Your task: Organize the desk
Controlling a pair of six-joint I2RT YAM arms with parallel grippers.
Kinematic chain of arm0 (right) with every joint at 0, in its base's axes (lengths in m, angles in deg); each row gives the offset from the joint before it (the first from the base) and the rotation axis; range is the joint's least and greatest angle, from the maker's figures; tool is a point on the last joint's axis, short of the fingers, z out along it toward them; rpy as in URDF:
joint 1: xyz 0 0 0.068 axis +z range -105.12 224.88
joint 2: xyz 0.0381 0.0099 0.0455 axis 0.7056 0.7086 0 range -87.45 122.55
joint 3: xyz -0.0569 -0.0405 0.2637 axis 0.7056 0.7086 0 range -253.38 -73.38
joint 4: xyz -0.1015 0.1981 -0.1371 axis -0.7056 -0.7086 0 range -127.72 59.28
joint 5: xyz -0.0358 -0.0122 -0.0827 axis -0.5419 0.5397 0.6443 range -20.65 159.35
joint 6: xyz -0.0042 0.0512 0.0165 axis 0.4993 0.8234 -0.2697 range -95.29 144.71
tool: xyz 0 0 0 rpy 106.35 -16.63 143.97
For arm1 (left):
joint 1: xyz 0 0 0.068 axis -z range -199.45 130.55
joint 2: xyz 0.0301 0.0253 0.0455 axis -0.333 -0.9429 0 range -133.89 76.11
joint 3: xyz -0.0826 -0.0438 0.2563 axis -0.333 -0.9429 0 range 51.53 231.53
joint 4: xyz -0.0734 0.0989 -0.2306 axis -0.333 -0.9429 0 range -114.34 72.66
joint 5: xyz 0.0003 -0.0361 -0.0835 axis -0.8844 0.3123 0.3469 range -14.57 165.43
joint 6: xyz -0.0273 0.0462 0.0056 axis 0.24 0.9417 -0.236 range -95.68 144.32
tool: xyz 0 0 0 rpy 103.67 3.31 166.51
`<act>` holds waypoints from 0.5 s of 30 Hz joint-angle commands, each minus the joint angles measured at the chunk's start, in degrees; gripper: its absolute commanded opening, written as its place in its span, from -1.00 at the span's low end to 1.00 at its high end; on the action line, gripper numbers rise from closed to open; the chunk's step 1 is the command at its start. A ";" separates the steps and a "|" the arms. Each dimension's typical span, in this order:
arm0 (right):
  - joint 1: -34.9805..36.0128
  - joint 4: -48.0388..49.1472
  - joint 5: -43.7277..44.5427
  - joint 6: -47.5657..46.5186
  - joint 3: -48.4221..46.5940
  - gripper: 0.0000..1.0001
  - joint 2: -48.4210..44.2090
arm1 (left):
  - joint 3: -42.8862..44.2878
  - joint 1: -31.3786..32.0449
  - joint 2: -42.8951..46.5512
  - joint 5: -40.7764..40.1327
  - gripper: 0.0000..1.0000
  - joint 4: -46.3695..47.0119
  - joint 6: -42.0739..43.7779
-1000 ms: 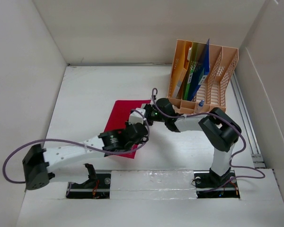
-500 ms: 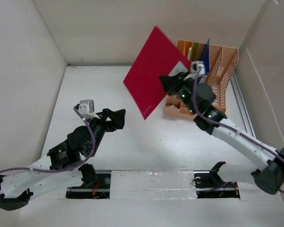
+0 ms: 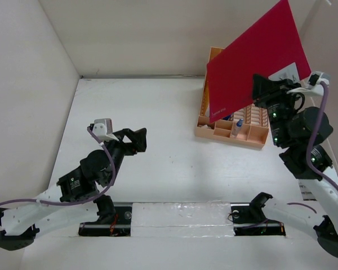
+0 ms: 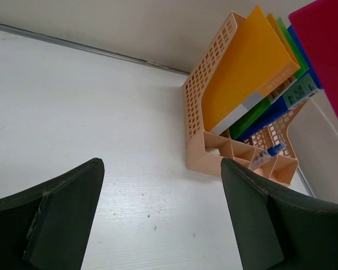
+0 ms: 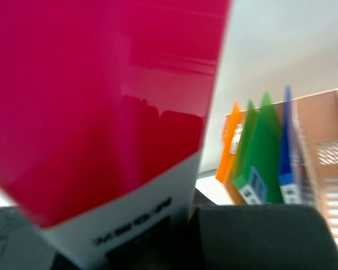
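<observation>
3 folders already stand upright in the peach file rack [image 4: 192, 118] at the far right of the desk [image 3: 174, 124]: an orange folder [image 4: 245, 67], a green folder [image 4: 253, 115] and a blue folder [image 4: 270, 109], packed side by side in the left part of the rack. a small blue-tipped pen [image 4: 267, 153] lies in 1 of the rack's low front compartments. 1 item is not yet filed: the red folder [image 3: 253, 62], tilted in the air above the rack. the right gripper [image 3: 263, 89] is clamped on it near the corner with the white label. the left gripper [image 3: 138, 140] hangs over the near left of the desk with its jaws spread wide and nothing between them.

by my reading the job is nearly finished. what is left is to lower the red folder into a free slot, probably to the right of the blue one, and let go. no other loose item shows on the surface.

the desk itself is a large, flat, matte white top with a few faint specks. it lies under both arms and fills most of the overhead view, edged by plain white wall panels [image 3: 39, 84] on the left, far and right sides.
</observation>
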 commanded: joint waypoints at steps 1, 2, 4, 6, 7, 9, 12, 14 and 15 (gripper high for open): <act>0.26 -7.41 4.81 0.20 -4.84 -1.00 -2.31 | -0.03 -0.06 -1.26 -0.97 0.61 2.23 1.56; 0.26 -8.98 5.70 0.29 -5.37 -1.00 -2.66 | -0.03 -0.06 -1.70 -0.97 0.61 2.23 1.56; 0.78 -10.75 9.28 0.55 -6.95 -1.00 -2.31 | -0.03 -0.06 -1.87 -0.28 0.61 2.23 1.65; 1.31 -12.95 12.63 0.91 -7.40 -1.00 -1.96 | -0.20 -0.06 -2.05 -0.10 0.61 2.67 1.82; 1.84 -12.69 15.43 1.00 -6.70 -1.00 -2.22 | -0.29 -0.06 -2.05 -0.27 0.61 2.67 1.82; 1.84 -12.69 16.25 1.00 -6.43 -1.00 -3.18 | -0.55 -0.06 -2.05 -0.45 0.61 2.67 1.65; 2.89 -13.57 15.55 1.52 -6.43 -1.00 -5.29 | -0.47 -0.06 -2.49 0.08 0.61 3.11 1.82; 3.42 -13.48 15.72 1.35 -6.34 -1.00 -6.00 | -0.55 -0.06 -3.01 -0.09 0.60 3.02 1.74; 3.42 -13.92 15.90 1.26 -6.52 -1.00 -6.18 | -0.47 -0.06 -3.19 -0.18 0.60 3.02 1.82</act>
